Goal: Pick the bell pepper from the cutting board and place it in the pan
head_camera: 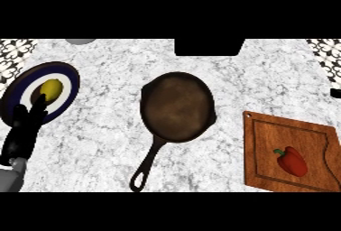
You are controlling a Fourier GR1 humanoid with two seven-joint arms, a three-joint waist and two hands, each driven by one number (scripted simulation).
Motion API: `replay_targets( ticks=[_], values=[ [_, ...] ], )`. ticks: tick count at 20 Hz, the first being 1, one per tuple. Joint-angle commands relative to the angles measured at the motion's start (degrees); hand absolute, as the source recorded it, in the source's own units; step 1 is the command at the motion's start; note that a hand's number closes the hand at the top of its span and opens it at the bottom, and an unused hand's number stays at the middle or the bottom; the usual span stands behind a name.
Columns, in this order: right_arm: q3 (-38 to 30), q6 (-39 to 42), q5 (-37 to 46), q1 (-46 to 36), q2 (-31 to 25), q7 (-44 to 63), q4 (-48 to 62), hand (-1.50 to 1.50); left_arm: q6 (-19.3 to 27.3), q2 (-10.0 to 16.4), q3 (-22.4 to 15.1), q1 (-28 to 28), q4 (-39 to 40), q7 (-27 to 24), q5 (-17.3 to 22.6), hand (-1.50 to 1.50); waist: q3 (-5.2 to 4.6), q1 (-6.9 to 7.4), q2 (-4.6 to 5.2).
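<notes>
Spanning the view, the marble counter (100, 135) is occupied by the pan (177, 106) at centre, the cutting board (260, 176) at near right, a plate (70, 79) at left, the left hand (26, 122), held straight-fingered over the plate's near edge, and the bell pepper (292, 161), laid on the board.

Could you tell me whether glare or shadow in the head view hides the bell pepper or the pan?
Head view: the light is even, with no glare on the counter; the pan shows only a soft paler patch inside; the red bell pepper stands out clearly on the cutting board; the black left hand blends into the dark rim of the plate.
</notes>
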Motion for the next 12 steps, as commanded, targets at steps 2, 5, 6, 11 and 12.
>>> replay_targets(
  ticks=[2, 5, 6, 11, 12],
  values=[
    [4.65, -0.49, 13.39, -1.29, -6.60, -0.40, -6.60, -1.50, -1.46, 0.48, 1.43, -1.47, 3.06, -0.55, 0.10, 0.00, -0.11, 0.24, 0.20],
    [6.95, -2.22, 17.85, 0.65, -7.70, 4.41, -13.39, -1.50, -1.40, 0.14, 1.61, -0.57, 1.49, 0.27, 0.17, 0.00, -0.09, -0.16, -0.16],
    [8.42, -4.03, 21.84, 2.54, -7.19, 2.23, -13.81, -1.50, -1.65, -1.29, 1.32, -1.25, 2.58, -1.00, 0.02, 0.00, -0.05, -0.49, -0.05],
    [13.59, -6.04, 31.54, 2.53, -5.17, 9.20, -18.48, -1.50, -2.99, -1.11, 3.12, -2.18, 4.79, -2.53, -0.59, 0.00, -0.05, 0.13, 0.08],
    [12.69, -5.95, 33.67, 3.16, -6.37, 5.85, -15.26, -1.50, -2.52, -1.05, 2.59, 1.27, 1.30, -2.51, -1.13, 0.00, 0.00, 0.56, 0.00]
  ],
)
